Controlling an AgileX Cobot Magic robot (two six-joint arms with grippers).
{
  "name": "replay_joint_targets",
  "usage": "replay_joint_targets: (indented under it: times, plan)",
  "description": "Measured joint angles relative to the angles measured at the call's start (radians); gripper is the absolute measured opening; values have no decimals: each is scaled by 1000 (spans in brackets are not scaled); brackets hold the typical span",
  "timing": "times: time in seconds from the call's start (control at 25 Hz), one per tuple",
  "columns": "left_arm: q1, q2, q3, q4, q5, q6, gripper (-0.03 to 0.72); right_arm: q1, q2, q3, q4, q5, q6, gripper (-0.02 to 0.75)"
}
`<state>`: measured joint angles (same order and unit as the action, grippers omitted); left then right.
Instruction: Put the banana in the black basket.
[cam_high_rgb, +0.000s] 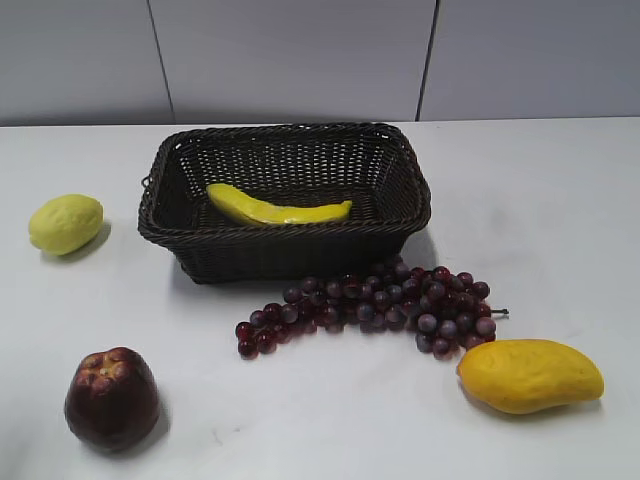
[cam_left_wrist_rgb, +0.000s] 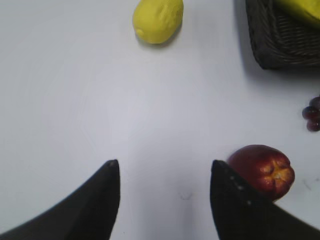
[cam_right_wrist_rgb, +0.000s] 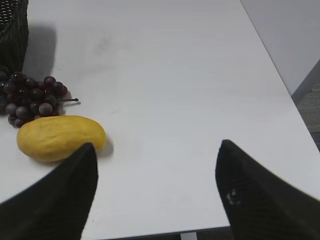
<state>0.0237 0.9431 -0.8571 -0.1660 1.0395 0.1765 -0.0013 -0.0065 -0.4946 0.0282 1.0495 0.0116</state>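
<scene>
The banana lies inside the black basket at the back middle of the table. A corner of the basket and a yellow sliver of the banana show at the top right of the left wrist view. The basket's edge also shows at the top left of the right wrist view. My left gripper is open and empty above bare table, near the front left. My right gripper is open and empty above the table's front right edge. Neither gripper shows in the exterior view.
A lemon lies left of the basket. A dark red fruit stands at the front left, beside my left gripper's right finger. Purple grapes lie before the basket. A mango lies at the front right.
</scene>
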Motion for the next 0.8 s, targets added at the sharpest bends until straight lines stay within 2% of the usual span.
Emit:
replay_joint_targets:
  times: [0.4, 0.6, 0.8]
  plan:
    - [0, -457, 150, 25, -29, 0, 566, 0, 0, 0, 0, 0, 0, 586]
    - [0, -607, 209, 23, 10, 0, 655, 0, 0, 0, 0, 0, 0, 586]
    - [0, -706, 280, 9, 23, 0, 668, 0, 0, 0, 0, 0, 0, 586]
